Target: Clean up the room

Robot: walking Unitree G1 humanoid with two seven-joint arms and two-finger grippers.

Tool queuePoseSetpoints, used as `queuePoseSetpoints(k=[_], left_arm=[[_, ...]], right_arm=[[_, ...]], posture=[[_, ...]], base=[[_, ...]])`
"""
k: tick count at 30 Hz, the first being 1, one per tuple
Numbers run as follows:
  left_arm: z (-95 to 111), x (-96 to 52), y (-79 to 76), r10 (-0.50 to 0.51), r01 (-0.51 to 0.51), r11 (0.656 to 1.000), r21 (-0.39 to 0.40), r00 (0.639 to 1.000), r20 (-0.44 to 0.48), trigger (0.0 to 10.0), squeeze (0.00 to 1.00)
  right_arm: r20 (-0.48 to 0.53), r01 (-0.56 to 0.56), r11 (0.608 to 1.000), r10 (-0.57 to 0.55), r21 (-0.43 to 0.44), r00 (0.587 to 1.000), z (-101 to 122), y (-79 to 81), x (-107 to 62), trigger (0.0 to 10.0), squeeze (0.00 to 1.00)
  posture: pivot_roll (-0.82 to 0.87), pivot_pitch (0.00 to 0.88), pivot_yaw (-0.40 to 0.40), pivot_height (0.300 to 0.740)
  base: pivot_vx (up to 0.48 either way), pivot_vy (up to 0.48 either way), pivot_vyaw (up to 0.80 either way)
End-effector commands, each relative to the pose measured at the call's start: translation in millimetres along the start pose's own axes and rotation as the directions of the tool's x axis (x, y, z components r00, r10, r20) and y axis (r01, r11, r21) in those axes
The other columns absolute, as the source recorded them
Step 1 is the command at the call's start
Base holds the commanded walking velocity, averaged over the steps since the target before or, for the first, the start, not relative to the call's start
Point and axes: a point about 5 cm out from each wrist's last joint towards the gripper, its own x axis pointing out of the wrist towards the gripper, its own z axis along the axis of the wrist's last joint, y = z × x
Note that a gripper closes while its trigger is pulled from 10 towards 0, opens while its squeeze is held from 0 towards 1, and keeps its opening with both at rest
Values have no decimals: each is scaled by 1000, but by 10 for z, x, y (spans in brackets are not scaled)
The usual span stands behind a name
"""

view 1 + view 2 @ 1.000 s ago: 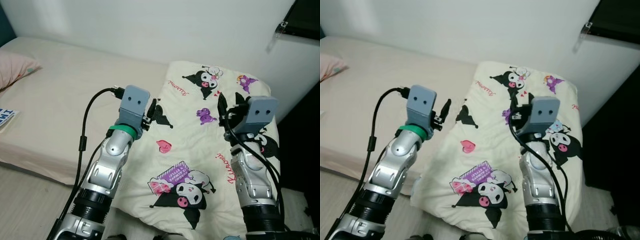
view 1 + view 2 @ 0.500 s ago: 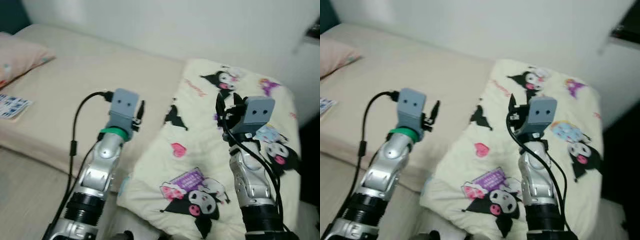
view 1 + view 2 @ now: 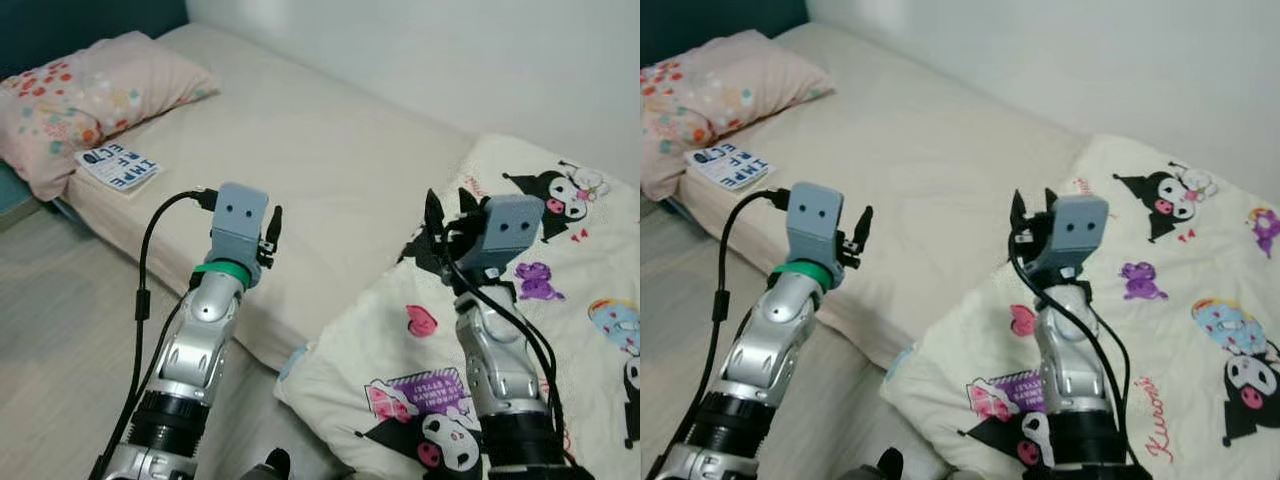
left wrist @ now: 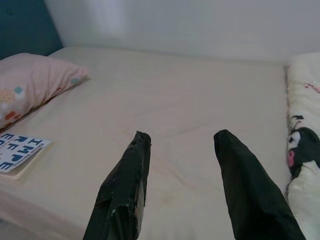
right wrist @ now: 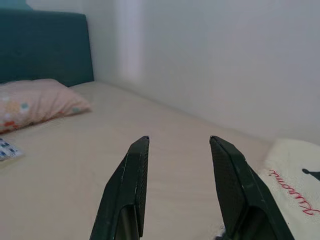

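A cream blanket (image 3: 560, 300) printed with black cartoon figures lies bunched over the right end of the beige bed (image 3: 330, 170), with one corner hanging off the front edge. A blue-and-white booklet (image 3: 118, 168) lies on the bed beside the pink floral pillow (image 3: 90, 95) at the far left. My left gripper (image 3: 272, 232) is raised over the bed's front edge, open and holding nothing. Above the blanket's left edge my right gripper (image 3: 440, 222) is also up and open, holding nothing. The left wrist view takes in the booklet (image 4: 17, 150) and the pillow (image 4: 35, 85).
A white wall (image 3: 450, 60) runs behind the bed, and a dark teal headboard (image 5: 45, 45) stands behind the pillow. Pale wood floor (image 3: 70, 330) lies in front of the bed on the left.
The camera has swung to the left: the pillow and booklet have come into view and the blanket has slid to the right. Both grippers stay raised and open.
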Motion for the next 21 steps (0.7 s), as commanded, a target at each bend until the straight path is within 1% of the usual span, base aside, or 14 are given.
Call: queuePoseSetpoints(k=[1, 11, 17, 21], left_arm=[[-40, -26, -26, -15, 15, 1000, -7, 1000, -21, 10000, 0], [-37, -14, -17, -18, 18, 1000, -1, 999, -27, 10000, 0], [-60, -58, 21, -10, 10, 1000, 14, 999, -42, 10000, 0], [-63, -61, 31, -7, 8, 1000, 22, 999, -48, 10000, 0]], right_arm=[[-19, 1, 1000, 0, 16, 1000, -41, 11, -48, 10000, 0], [-21, 2, 1000, -2, 25, 1000, -51, 41, -72, 10000, 0], [-22, 0, 999, 1, 40, 1000, -56, 76, -58, 10000, 0], [-22, -6, 999, 7, 47, 1000, -59, 105, -53, 10000, 0]], posture=[[-121, 87, 41, 740], [-105, 103, 46, 740], [-93, 114, 54, 740], [-83, 121, 58, 740]], base=[[0, 0, 725], [0, 0, 723], [0, 0, 722], [0, 0, 719]])
